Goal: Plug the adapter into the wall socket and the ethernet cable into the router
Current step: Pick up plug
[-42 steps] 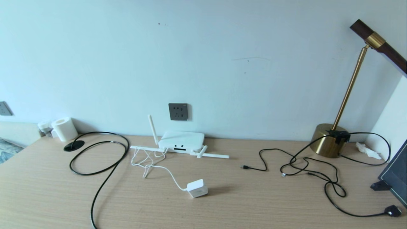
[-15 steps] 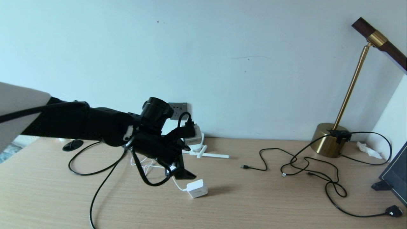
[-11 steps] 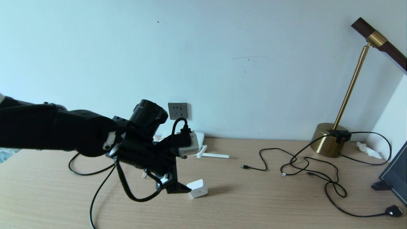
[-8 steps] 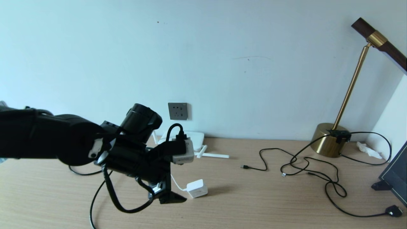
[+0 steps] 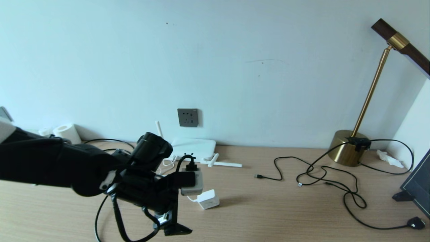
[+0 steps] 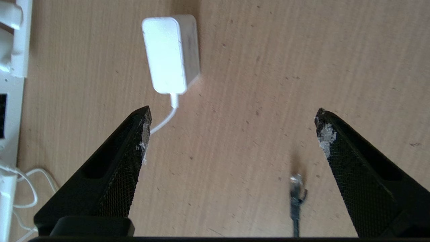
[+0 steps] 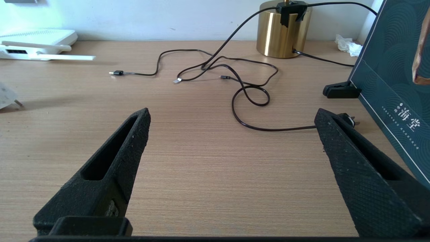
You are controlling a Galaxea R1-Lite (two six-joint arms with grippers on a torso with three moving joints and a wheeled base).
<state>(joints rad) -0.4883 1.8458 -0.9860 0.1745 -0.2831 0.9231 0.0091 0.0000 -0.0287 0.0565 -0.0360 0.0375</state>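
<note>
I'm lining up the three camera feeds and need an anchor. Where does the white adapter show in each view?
Head view: the adapter lies on the desk just right of the left gripper.
Left wrist view: the adapter lies beyond the open fingers, its cord toward the camera.
Right wrist view: only a corner shows at the picture's edge.
Shared landmark: the router.

Home room, likely bedroom or study: wood-grain counter (image 5: 285,208) against pale wall, brass lamp (image 5: 349,148), router (image 5: 195,148), toilet-paper roll (image 5: 68,133).
</note>
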